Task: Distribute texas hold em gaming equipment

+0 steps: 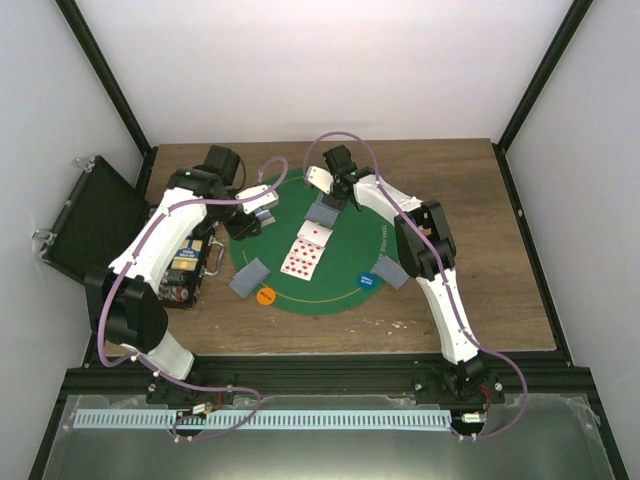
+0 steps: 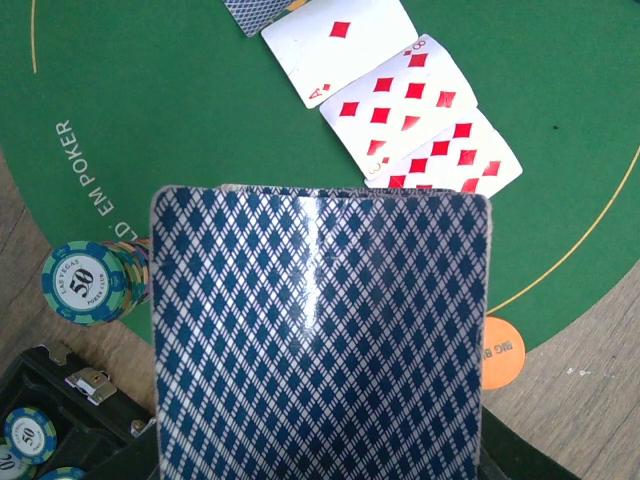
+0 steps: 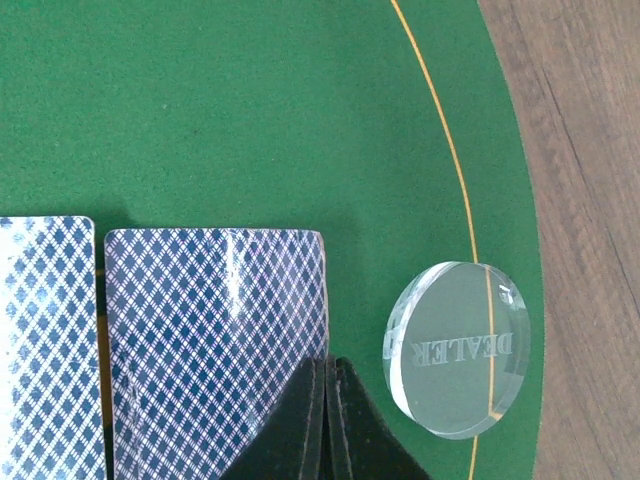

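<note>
Holding card deck (image 2: 320, 340) tight w/ left gripper (image 1: 255, 206); right gripper (image 3: 327, 372) closed, tips over a face-down card (image 3: 210, 320) next to clear disc (image 3: 458, 348).

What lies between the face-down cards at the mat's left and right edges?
A fan of face-up red-pipped cards on the green mat, shown in the top view.

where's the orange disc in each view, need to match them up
Top external: orange disc at the near-left edge of the green mat.
Left wrist: the disc sits lower right, partly behind the blue-backed cards.
Right wrist: not in it.
Shared landmark: the green mat, seen in all three.
</note>
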Action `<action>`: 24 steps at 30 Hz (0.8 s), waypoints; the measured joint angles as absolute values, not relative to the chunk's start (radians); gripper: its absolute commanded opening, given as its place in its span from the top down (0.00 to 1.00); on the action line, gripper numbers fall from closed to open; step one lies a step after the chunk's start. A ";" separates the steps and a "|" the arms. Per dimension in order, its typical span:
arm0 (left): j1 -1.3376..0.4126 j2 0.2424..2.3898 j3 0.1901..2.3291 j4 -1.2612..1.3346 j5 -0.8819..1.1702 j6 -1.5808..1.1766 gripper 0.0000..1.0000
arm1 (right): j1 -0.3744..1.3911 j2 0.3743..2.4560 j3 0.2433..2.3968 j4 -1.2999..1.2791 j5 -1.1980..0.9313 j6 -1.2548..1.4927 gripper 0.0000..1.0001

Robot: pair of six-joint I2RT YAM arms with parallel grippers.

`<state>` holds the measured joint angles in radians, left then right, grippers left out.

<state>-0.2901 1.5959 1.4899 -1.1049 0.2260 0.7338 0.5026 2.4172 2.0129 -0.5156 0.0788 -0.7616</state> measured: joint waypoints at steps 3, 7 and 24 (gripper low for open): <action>-0.290 1.596 1.490 -1.105 0.226 0.734 0.55 | 0.503 2.417 2.013 -0.515 0.079 -0.757 0.97; -0.290 1.596 1.490 -1.105 0.226 0.734 0.56 | 0.503 2.417 2.013 -0.514 0.081 -0.745 0.84; -0.303 1.594 1.477 -1.111 0.245 0.738 0.54 | 0.476 2.355 2.008 -0.500 0.081 -0.584 0.53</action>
<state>-0.3035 1.5936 1.4769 -1.1114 0.2447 0.7376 0.4763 2.3547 2.0079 -0.4999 0.0811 -0.5842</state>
